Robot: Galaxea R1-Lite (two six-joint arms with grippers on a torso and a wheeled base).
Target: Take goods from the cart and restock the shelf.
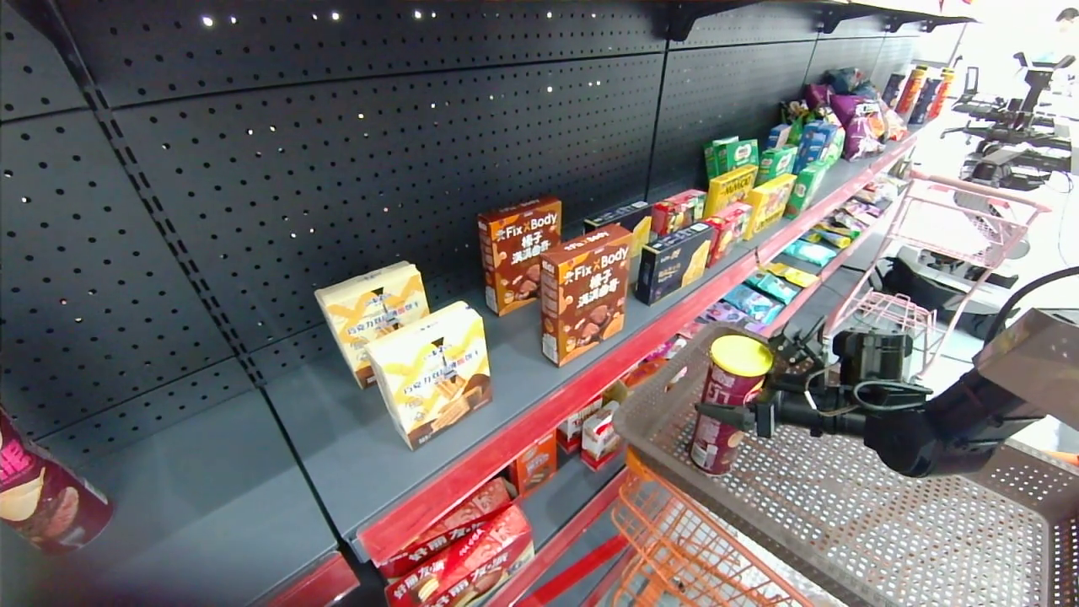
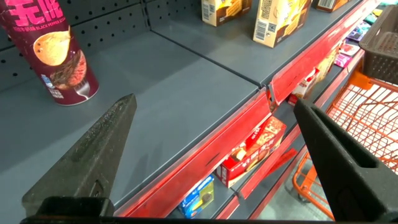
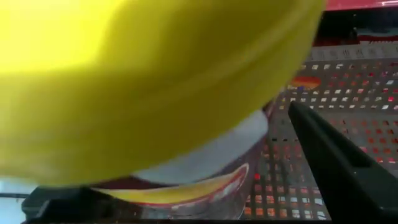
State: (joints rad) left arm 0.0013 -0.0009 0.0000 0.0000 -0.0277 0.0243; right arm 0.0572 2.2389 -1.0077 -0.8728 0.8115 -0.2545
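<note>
A red chip can with a yellow lid (image 1: 716, 438) stands on the perforated brown cart tray (image 1: 843, 531) at lower right. My right gripper (image 1: 743, 389) is open around the can's upper half, one finger on each side. In the right wrist view the yellow lid (image 3: 143, 74) sits very close, and a gap shows between the can and one finger (image 3: 348, 168). My left gripper (image 2: 214, 106) hangs open and empty over the bare left section of the grey shelf (image 2: 186, 93). A maroon chip can (image 2: 56, 56) stands on that section, also seen as the maroon can (image 1: 42, 497).
Cream boxes (image 1: 430, 371) and orange-brown boxes (image 1: 584, 291) stand further along the shelf, with more goods beyond. An orange wire basket (image 1: 691, 556) hangs under the tray. Red packs (image 1: 464, 556) fill the lower shelf. A pink cart (image 1: 952, 228) stands behind.
</note>
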